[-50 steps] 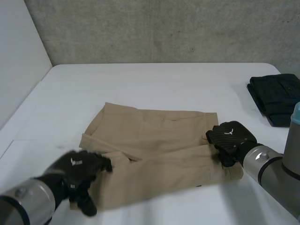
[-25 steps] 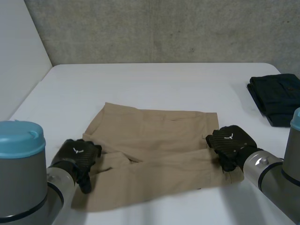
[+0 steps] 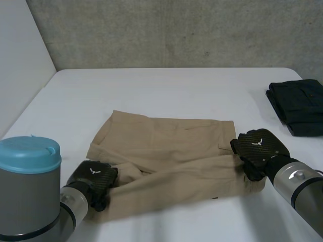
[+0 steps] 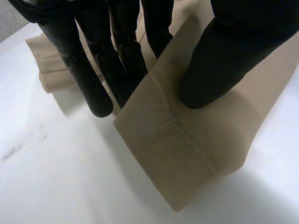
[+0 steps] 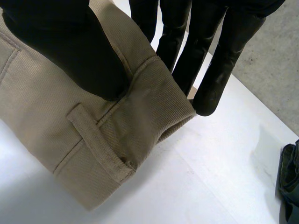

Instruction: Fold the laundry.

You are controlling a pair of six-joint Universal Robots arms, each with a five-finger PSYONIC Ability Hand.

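Note:
Tan shorts point(image 3: 166, 156) lie flat on the white table point(image 3: 166, 91), spread open, leg hems at the left and waistband at the right. My left hand point(image 3: 93, 176) sits at the front left hem. In the left wrist view its thumb point(image 4: 219, 60) presses on top of the hem point(image 4: 196, 154) while the fingers point(image 4: 93, 70) reach under the cloth's edge, pinching it. My right hand point(image 3: 260, 148) is at the waistband's front right corner. There its thumb point(image 5: 70, 51) lies on the waistband point(image 5: 93, 140) by a belt loop and the fingers point(image 5: 210, 60) go down past the edge, gripping it.
A folded dark garment point(image 3: 298, 106) lies at the table's right edge, also past the right hand's fingertips point(image 5: 289, 186). My left arm's blue-capped joint point(image 3: 28, 151) stands at the front left. Bare table stretches behind the shorts up to the grey wall.
My left hand has come in to the shorts' left hem and closed on it. The right hand has shifted slightly right, keeping its hold on the waistband.

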